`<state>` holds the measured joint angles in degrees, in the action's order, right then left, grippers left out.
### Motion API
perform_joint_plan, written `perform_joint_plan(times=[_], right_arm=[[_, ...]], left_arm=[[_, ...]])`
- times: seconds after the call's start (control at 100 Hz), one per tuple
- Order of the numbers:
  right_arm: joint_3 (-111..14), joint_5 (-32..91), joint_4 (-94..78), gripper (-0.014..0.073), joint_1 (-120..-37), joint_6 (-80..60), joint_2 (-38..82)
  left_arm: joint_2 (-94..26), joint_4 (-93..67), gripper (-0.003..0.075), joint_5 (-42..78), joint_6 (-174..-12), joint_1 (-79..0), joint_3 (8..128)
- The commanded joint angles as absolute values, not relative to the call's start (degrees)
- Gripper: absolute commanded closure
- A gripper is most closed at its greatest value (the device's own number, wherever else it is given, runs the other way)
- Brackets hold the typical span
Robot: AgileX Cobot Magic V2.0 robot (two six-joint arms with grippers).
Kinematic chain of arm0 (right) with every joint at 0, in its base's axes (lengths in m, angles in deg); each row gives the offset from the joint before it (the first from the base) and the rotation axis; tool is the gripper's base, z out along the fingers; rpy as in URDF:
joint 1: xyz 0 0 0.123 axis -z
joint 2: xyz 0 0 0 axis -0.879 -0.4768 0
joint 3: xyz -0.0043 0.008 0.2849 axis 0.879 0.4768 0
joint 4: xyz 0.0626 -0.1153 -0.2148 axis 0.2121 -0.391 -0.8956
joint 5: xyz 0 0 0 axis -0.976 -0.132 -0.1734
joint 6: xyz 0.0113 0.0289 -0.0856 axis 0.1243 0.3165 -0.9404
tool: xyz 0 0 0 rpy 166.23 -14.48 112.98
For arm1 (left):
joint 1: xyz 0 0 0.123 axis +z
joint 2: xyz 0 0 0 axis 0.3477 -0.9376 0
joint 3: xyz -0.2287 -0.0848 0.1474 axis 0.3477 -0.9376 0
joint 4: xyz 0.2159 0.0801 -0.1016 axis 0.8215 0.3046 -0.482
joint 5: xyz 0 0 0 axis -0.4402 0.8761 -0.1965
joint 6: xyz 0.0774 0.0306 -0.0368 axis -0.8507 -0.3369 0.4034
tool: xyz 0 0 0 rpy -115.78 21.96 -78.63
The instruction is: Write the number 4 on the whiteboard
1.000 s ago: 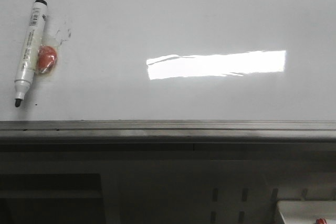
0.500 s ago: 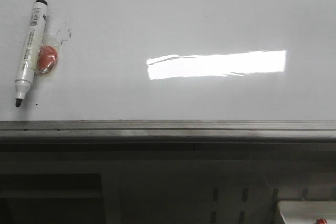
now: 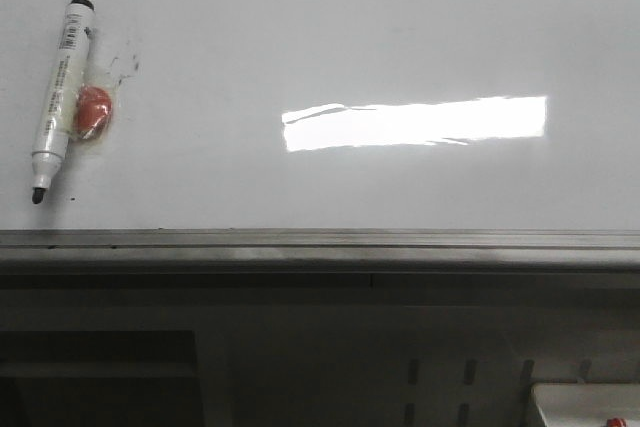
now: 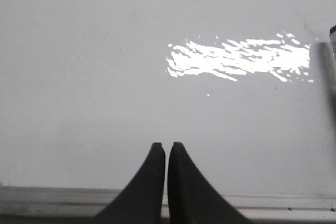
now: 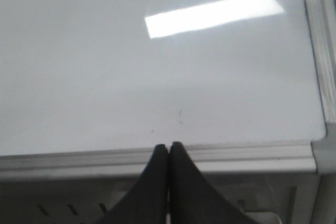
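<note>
While both grippers, left and right, sit pinched closed and empty over the near rail, the whiteboard fills the front view, no 4 drawn; marker lies upper left, beside a red blob.

From my feed there's not much room to see: below the board's front edge it's a dim, shadowy frame with small dark slots, plus a pale box corner with a red bit at the lower right.
</note>
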<state>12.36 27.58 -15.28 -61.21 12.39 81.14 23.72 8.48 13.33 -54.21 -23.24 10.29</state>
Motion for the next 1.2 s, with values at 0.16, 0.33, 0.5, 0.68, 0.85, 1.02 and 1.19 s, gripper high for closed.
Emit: perform_joint_plan(times=[0.16, 0.33, 0.5, 0.68, 0.85, 1.02, 1.19], right_arm=[[13.78, 33.90, -14.57, 0.0659, -60.80, 11.99, 81.80], [13.19, 33.59, -10.66, 0.0658, -60.80, 11.99, 76.69], [8.11, 31.84, -10.40, 0.0658, -60.80, 11.99, 64.97], [-0.50, 31.29, -6.34, 0.0658, -60.80, 11.99, 54.07], [-2.19, 37.02, -6.34, 0.0658, -60.80, 11.99, 48.18], [-2.19, 40.25, -6.34, 0.0658, -60.80, 11.99, 44.91], [-2.19, 41.27, -6.34, 0.0658, -61.01, 11.99, 44.46]], left_arm=[[25.13, 7.81, 0.0741, 6.33, -54.30, -22.93, 9.04], [22.79, 9.97, 0.0741, 12.66, -54.30, -22.93, 15.64], [14.87, 12.96, 0.0741, 19.13, -54.30, -22.93, 22.99], [8.42, 12.14, 0.0740, 13.95, -54.30, -22.93, 24.83], [3.90, 7.93, 0.0559, 12.29, -54.30, -23.03, 24.83], [-0.16, 5.23, 0.0299, -1.95, -54.13, -23.03, 24.22], [-4.02, 8.90, 0.0295, -6.98, -54.13, -25.68, 25.04]])
